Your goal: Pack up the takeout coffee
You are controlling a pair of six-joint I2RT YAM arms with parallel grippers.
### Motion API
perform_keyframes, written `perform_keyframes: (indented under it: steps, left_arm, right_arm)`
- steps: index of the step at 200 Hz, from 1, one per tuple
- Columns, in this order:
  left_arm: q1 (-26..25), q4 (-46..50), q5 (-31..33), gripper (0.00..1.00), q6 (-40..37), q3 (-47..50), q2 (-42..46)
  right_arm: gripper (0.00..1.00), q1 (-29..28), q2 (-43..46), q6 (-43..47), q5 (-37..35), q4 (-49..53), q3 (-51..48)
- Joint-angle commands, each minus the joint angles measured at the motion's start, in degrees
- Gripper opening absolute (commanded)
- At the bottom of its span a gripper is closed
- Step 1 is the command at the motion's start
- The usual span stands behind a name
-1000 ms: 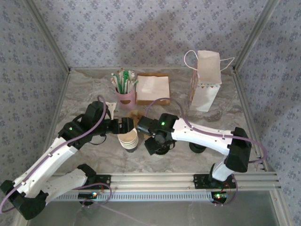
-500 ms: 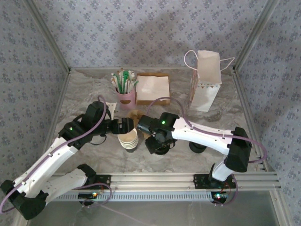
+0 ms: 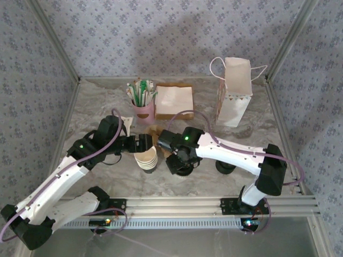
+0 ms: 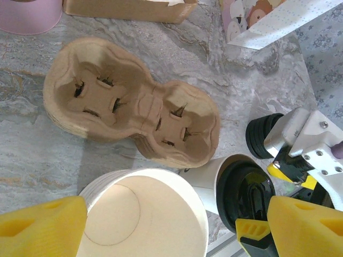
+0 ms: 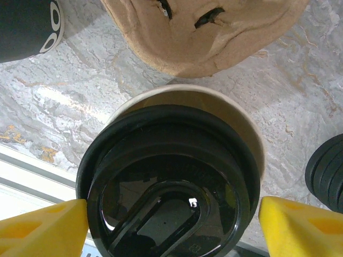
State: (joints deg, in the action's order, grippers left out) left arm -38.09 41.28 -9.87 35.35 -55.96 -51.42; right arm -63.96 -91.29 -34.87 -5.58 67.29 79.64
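The takeout coffee [image 5: 171, 214], a cream paper cup under a black lid, stands on the marble in front of the brown pulp cup carrier [image 5: 203, 27]. My right gripper [image 5: 171, 222] is over it with a yellow fingertip against each side of the lid, shut on it. In the top view the right gripper [image 3: 179, 160] covers the cup. The left wrist view shows the coffee [image 4: 246, 193] at lower right. My left gripper [image 4: 174, 225] hangs open over the stack of lidless cups [image 4: 144, 214]; its fingers stand well apart from the stack.
The carrier [image 4: 134, 107] lies just beyond both cups. A pile of black lids [image 4: 262, 134] sits right of the coffee. At the back stand a paper bag [image 3: 234, 91], a napkin box [image 3: 174, 100] and a pink holder of straws [image 3: 142, 110]. Aluminium rails edge the table.
The right fingers have drawn in slightly against the lid and that wrist has edged a little left. The left arm has not moved.
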Motion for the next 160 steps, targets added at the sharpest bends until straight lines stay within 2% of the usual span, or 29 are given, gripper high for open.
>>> perform_keyframes:
  steps: [1, 160]
  left_arm:
    - [0.5, -1.0, -0.8, 0.88, -0.6, -0.2, 0.6]
    - [0.8, -1.3, -1.1, 0.88, -0.6, 0.1, 0.5]
  right_arm:
    - [0.84, 0.4, -1.0, 0.6, 0.5, 0.5, -0.6]
    - [0.76, 1.2, -1.0, 0.8, -0.3, 0.3, 0.7]
